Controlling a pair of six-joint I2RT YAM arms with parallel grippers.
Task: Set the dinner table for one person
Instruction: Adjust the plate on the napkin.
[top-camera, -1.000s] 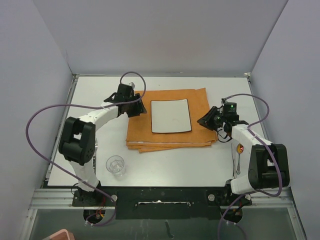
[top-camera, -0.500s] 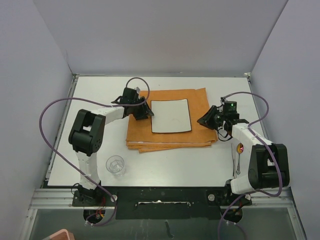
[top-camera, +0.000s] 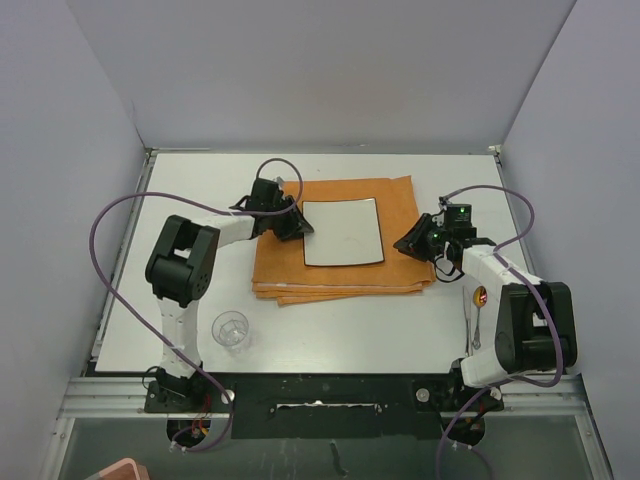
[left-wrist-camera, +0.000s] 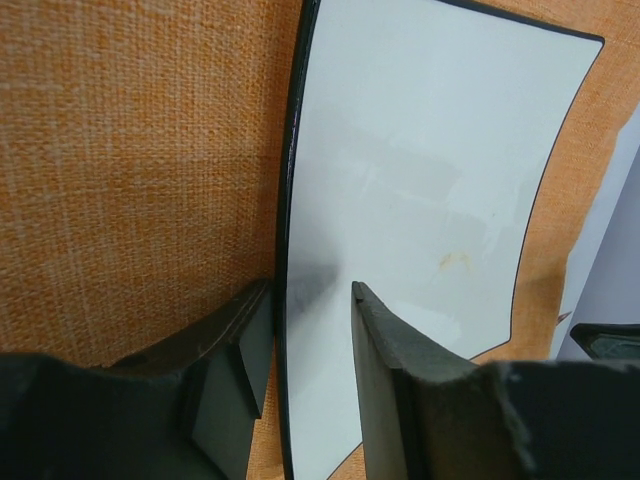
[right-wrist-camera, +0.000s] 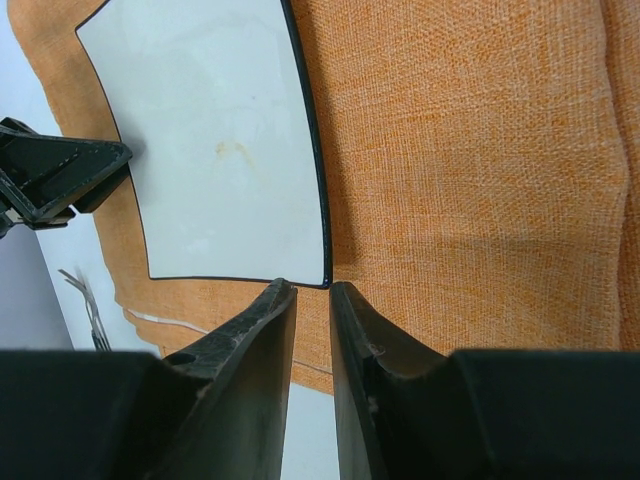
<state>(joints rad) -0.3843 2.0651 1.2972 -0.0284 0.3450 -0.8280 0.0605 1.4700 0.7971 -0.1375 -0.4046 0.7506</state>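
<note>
Squarely across the view spreads the dinner table (top-camera: 350, 335), a broad off-white top that fills the space between the grey walls, with both arm bases at its near edge. A folded orange mat (top-camera: 400, 205) lies flat on its middle, its layered edges showing along the near side, and a square white plate (top-camera: 342, 232) with a thin dark rim rests on the mat, towards the far side. The left gripper (top-camera: 296, 224) sits low at the plate's left edge. Its wrist camera shows the jaws apart and straddling that rim: one finger (left-wrist-camera: 240, 350) lies on the cloth side just beside the edge, the other (left-wrist-camera: 390, 350) over the white surface, which carries a faint yellowish mark. The right gripper (top-camera: 408, 241) hovers at the mat's right border, well apart from the other arm. From its own camera the jaws stand nearly together with only a thin slit between them, orange weave showing in the slit, and whether they pinch the cloth I cannot tell. A clear glass (top-camera: 231, 329) stands upright on the bare tabletop near the left arm's base, and two small pieces of metal cutlery (top-camera: 476, 328) lie beside the right arm, partly hidden by it.
</note>
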